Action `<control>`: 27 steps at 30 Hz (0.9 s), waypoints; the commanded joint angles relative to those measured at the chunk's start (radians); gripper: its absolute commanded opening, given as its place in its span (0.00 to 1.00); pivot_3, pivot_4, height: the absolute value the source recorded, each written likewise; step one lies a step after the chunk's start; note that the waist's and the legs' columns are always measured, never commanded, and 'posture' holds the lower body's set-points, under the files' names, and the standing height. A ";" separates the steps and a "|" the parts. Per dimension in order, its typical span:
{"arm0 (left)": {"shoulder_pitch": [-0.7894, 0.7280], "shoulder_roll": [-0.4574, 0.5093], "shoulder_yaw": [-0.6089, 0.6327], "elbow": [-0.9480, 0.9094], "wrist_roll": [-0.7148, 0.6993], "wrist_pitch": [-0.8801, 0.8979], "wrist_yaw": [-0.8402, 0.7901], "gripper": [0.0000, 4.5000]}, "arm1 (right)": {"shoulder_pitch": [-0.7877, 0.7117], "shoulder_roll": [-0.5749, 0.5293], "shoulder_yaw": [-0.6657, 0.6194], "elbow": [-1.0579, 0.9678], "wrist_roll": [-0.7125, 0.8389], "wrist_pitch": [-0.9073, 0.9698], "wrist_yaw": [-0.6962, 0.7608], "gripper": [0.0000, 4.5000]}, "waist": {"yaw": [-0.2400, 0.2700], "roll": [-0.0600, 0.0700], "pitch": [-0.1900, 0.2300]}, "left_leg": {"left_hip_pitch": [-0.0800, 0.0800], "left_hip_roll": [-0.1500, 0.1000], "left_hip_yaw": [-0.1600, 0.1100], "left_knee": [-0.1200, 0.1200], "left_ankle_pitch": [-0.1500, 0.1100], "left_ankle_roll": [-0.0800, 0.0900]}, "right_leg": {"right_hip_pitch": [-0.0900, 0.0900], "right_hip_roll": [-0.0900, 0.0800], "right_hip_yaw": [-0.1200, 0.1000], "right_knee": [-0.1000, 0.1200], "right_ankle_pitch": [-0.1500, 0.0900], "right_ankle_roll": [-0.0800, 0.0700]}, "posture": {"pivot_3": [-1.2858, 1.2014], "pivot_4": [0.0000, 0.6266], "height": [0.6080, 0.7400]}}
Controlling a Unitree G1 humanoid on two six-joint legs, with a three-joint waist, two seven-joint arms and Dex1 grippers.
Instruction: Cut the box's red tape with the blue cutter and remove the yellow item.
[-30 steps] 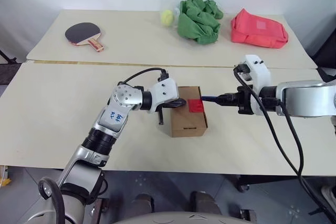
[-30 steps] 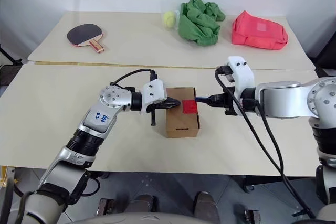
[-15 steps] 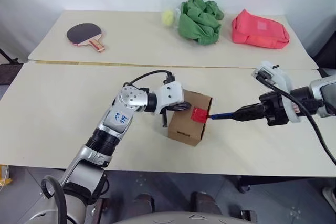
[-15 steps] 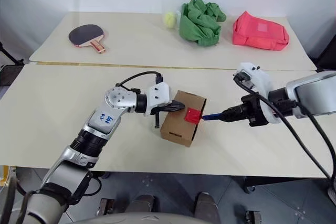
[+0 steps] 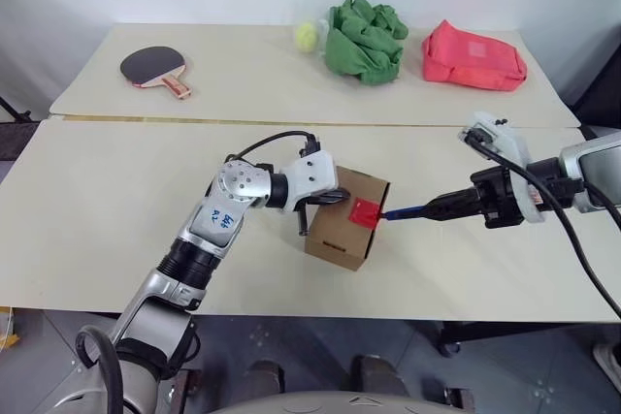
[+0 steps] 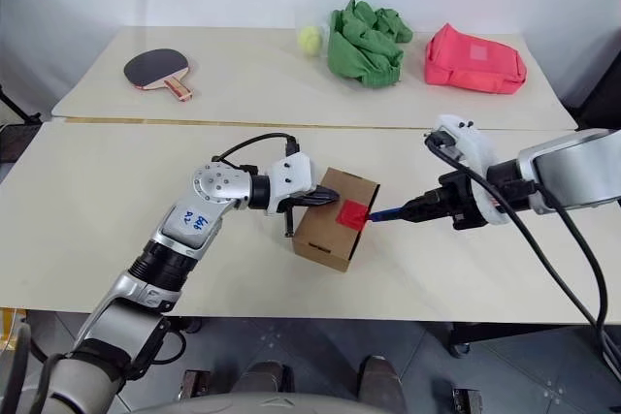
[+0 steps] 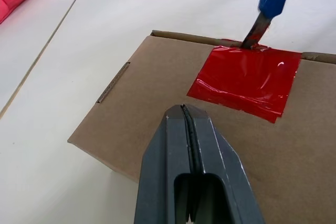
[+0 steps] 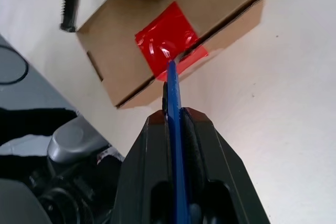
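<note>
While the right tool (image 6: 419, 209) stays clamped on the blue cutter (image 6: 391, 212), the cutter's dark tip rests on the edge of the red tape (image 6: 351, 212), where the patch folds over the box's flap seam. One box (image 6: 333, 219) sits tilted near the middle of the front desk (image 6: 97, 191), and the cutter comes at it from three o'clock. At nine o'clock of the box the left tool (image 6: 328, 198) has its two fingers pressed together with nothing between them; in the left wrist view those fingers (image 7: 195, 167) lie over the cardboard top just short of the tape.

Between the cutter and the tape nothing stands in the way; the tape is bare on its cutter side, and the shut left tool lies on the far side of the patch.

Farther out, at twelve o'clock on the rear desk (image 6: 243, 79), well apart from the box, lie one green cloth bundle (image 6: 367, 41), one pale tennis ball (image 6: 309, 39) just beside it, and one pink-red pouch (image 6: 474, 58) toward one o'clock. One red-handled black paddle (image 6: 157, 71) lies toward ten o'clock.
</note>
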 commanded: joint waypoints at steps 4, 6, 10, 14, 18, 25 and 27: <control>0.091 0.030 -0.010 0.005 -0.007 0.002 -0.042 0.00 | 0.113 0.111 -0.154 -0.038 0.005 -0.077 -0.197 0.01 | -0.015 -0.002 -0.003 | 0.001 0.002 0.000 0.000 0.002 -0.003 | 0.000 0.002 0.000 0.001 0.001 -0.001 | 0.52 0.24 1.00; 0.097 0.036 0.046 -0.025 -0.065 0.004 -0.062 0.00 | 0.162 0.144 -0.197 -0.072 0.005 -0.102 -0.256 0.01 | -0.021 -0.001 -0.003 | 0.001 0.003 0.000 0.000 0.002 -0.003 | 0.000 0.002 0.000 0.001 0.001 -0.002 | 0.52 0.24 1.00; 0.120 0.070 0.163 -0.105 -0.210 0.050 -0.118 0.00 | 0.220 0.158 -0.230 -0.158 0.005 -0.144 -0.340 0.01 | -0.022 -0.001 -0.002 | -0.002 0.003 0.000 0.000 0.002 -0.003 | -0.004 0.003 0.001 0.003 0.002 -0.003 | 0.52 0.24 1.00; 0.178 0.179 0.171 -0.156 -0.224 0.065 -0.191 0.00 | 0.229 0.196 -0.222 -0.195 0.005 -0.174 -0.380 0.01 | -0.021 0.000 -0.001 | -0.004 0.004 0.001 -0.001 0.003 -0.005 | -0.007 0.004 0.002 0.004 0.001 -0.003 | 0.52 0.24 1.00; 0.199 0.183 0.138 -0.193 -0.224 0.068 -0.189 0.00 | 0.200 0.243 -0.199 -0.196 0.005 -0.184 -0.421 0.01 | -0.015 -0.001 -0.001 | -0.004 0.003 0.001 -0.001 0.003 -0.005 | -0.006 0.004 0.003 0.003 0.001 -0.003 | 0.52 0.24 1.00; 0.206 0.147 0.080 -0.229 -0.196 0.073 -0.166 0.00 | 0.098 0.322 -0.129 -0.164 0.005 -0.163 -0.482 0.01 | -0.018 0.000 0.001 | -0.008 0.003 0.000 -0.002 0.003 -0.005 | -0.009 0.004 0.002 0.003 0.002 -0.003 | 0.52 0.24 1.00; 0.208 0.144 0.072 -0.238 -0.195 0.084 -0.164 0.00 | 0.083 0.320 -0.117 -0.163 0.005 -0.154 -0.482 0.01 | -0.020 0.000 0.001 | -0.008 0.003 0.000 -0.003 0.003 -0.005 | -0.009 0.004 0.002 0.003 0.002 -0.003 | 0.52 0.24 1.00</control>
